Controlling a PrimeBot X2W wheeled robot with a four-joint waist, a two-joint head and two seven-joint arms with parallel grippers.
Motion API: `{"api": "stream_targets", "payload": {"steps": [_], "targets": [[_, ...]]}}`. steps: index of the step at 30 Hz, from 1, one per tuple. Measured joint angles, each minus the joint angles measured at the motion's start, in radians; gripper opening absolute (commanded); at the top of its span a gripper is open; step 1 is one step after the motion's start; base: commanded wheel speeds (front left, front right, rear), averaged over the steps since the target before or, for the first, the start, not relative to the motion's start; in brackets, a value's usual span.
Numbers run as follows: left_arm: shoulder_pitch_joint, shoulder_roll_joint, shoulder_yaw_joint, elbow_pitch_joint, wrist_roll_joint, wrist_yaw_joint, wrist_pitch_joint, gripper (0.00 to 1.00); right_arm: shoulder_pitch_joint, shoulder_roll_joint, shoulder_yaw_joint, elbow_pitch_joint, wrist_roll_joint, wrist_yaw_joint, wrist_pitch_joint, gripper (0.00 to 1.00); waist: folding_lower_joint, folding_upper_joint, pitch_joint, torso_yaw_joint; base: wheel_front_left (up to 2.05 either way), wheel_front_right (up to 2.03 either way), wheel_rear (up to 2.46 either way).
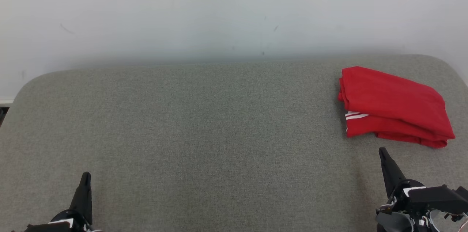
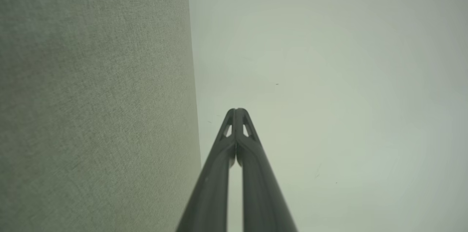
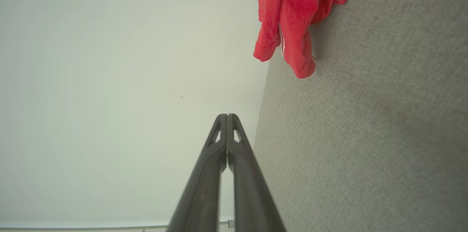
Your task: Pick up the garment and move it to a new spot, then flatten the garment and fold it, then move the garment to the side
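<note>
The garment [image 1: 395, 106] is red with thin white stripes, folded into a compact bundle at the far right of the grey fabric surface [image 1: 204, 133]. It also hangs into the top of the right wrist view as the garment [image 3: 296, 16]. My right gripper [image 1: 382, 151] is shut and empty, a short way in front of the garment and apart from it; its fingertips meet in the right wrist view, gripper [image 3: 227, 116]. At the lower left my left gripper [image 1: 86, 175] is shut and empty too, fingertips together in the left wrist view, gripper [image 2: 237, 110].
A pale wall [image 1: 219, 12] stands right behind the surface's far edge. The surface's corners are rounded at far left and far right. The wide grey stretch between the two grippers is bare fabric.
</note>
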Motion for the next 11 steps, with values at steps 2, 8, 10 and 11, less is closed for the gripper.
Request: {"api": "stream_targets", "payload": {"steps": [2, 8, 10, 11], "targets": [[0.000, 0.000, 0.000, 0.000, 0.000, 0.000, 0.000, 0.00, 0.000, 0.000, 0.000, 0.000, 0.000, 0.000, 0.000, 0.00, 0.0000, 0.0000, 0.000, 0.000, 0.00, 0.00, 0.00], [0.000, 0.000, 0.000, 0.000, 0.000, 0.000, 0.000, 0.00, 0.000, 0.000, 0.000, 0.000, 0.000, 0.000, 0.000, 0.00, 0.0000, 0.0000, 0.000, 0.000, 0.00, 0.00, 0.00], [0.000, 0.000, 0.000, 0.000, 0.000, 0.000, 0.000, 0.00, 0.000, 0.000, 0.000, 0.000, 0.000, 0.000, 0.000, 0.00, 0.0000, 0.0000, 0.000, 0.000, 0.00, 0.00, 0.00], [0.000, 0.000, 0.000, 0.000, 0.000, 0.000, 0.000, 0.00, 0.000, 0.000, 0.000, 0.000, 0.000, 0.000, 0.000, 0.00, 0.0000, 0.0000, 0.000, 0.000, 0.00, 0.00, 0.00]]}}
